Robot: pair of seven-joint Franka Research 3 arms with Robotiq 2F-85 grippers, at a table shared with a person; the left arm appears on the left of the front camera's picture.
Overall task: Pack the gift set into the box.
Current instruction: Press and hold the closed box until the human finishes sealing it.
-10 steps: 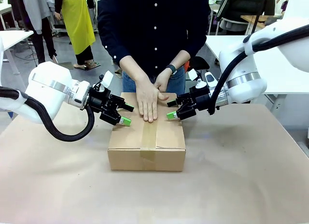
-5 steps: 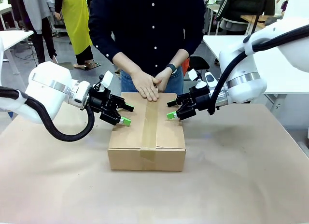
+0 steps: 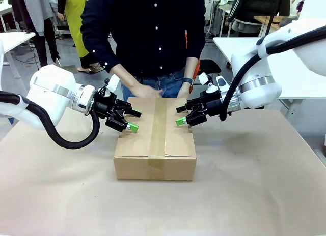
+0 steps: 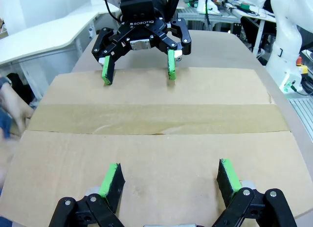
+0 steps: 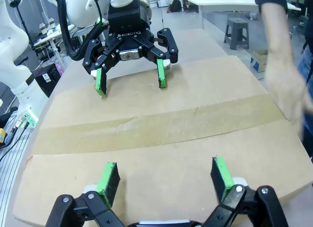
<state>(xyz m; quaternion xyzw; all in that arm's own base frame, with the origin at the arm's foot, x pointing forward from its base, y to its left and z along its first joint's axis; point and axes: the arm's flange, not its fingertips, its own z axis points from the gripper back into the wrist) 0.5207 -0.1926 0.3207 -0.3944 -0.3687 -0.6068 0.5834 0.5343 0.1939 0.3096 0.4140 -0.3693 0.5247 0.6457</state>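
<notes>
Box taped shut — both grippers spread-jawed over its lid, wrist views facing.

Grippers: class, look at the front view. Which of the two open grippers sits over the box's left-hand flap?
The left gripper, entering from picture left, sits over the box's left flap, left of the tape strip. The right gripper is at the opposite edge.

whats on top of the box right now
A strip of brown tape runs along the closed flaps of the box. The left gripper and right gripper rest, jaws open, at either side. Its contents are hidden.
</notes>
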